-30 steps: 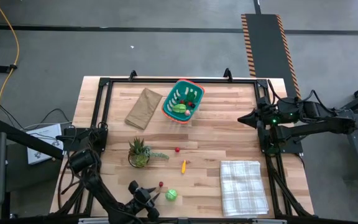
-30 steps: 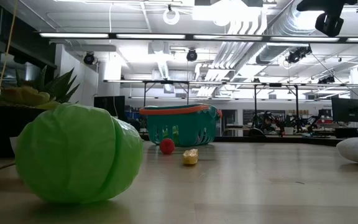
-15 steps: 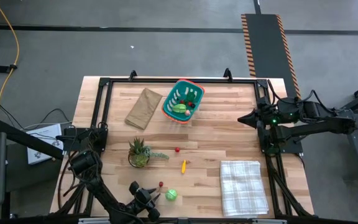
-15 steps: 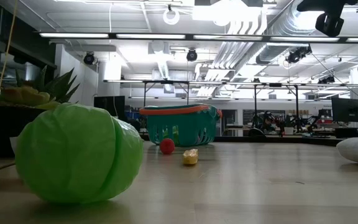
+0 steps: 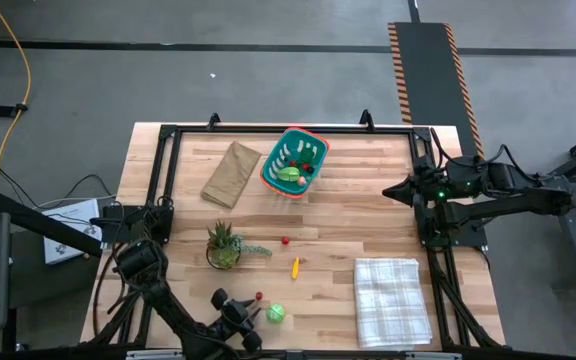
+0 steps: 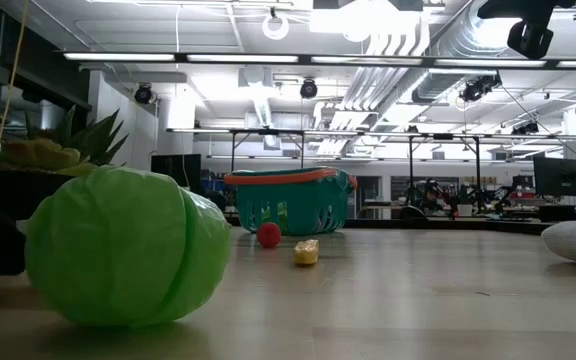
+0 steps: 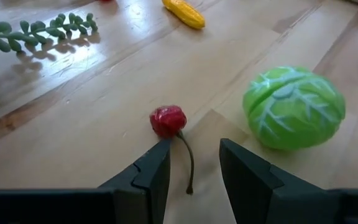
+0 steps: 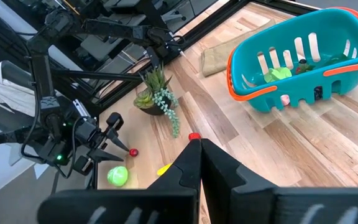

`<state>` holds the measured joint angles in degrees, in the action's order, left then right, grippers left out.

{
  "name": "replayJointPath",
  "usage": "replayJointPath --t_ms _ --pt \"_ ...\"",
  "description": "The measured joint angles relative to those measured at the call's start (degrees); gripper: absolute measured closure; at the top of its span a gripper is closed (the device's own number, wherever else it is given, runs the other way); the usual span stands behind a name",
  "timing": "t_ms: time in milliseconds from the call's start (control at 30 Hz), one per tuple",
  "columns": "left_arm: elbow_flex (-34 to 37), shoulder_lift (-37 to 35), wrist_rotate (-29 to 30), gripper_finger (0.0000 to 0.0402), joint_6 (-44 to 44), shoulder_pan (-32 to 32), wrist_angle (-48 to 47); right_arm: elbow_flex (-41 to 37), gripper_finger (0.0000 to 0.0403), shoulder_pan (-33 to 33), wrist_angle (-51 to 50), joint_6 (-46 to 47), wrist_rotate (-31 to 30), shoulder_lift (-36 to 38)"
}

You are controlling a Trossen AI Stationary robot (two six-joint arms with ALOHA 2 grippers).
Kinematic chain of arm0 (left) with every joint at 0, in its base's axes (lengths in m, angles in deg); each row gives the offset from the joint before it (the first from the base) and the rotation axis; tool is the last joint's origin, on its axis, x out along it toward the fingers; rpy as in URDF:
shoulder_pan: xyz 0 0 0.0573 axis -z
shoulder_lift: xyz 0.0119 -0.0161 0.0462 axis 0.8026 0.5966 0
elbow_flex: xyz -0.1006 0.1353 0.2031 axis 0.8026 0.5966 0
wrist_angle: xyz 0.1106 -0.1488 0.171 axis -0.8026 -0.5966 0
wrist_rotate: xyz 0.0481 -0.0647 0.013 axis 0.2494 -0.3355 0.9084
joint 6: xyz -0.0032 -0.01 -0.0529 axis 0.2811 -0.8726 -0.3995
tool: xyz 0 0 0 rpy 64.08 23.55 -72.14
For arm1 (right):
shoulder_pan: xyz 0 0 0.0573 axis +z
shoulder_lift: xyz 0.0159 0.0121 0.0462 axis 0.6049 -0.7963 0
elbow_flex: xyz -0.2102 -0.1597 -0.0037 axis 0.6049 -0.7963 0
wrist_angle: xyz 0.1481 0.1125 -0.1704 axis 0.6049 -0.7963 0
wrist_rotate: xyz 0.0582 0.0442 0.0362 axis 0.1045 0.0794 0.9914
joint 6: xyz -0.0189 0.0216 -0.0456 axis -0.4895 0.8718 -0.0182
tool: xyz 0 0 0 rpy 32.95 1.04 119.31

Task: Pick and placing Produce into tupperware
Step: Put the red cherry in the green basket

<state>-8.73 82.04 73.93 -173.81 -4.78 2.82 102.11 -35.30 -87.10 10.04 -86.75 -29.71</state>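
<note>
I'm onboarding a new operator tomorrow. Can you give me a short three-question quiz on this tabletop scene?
1. True or false: the left tool has closed on the cherry.
2. Which piece lies nearest the cherry? A) cabbage B) corn C) checked cloth
3. Fill in: the teal basket sits between the brown paper bag and the ____ arm.

Key: 1 false, its fingers stand open either side of the stem. 2 A. 3 right, whose tool is shut.
</note>
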Motion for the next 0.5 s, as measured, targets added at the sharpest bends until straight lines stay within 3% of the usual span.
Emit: replayJointPath --t_ms 500 --pt "0.00 0.00 -1.73 0.0273 -0.33 -0.30 -1.91 0.00 0.0402 -0.01 0.00 -0.66 -0.02 0.00"
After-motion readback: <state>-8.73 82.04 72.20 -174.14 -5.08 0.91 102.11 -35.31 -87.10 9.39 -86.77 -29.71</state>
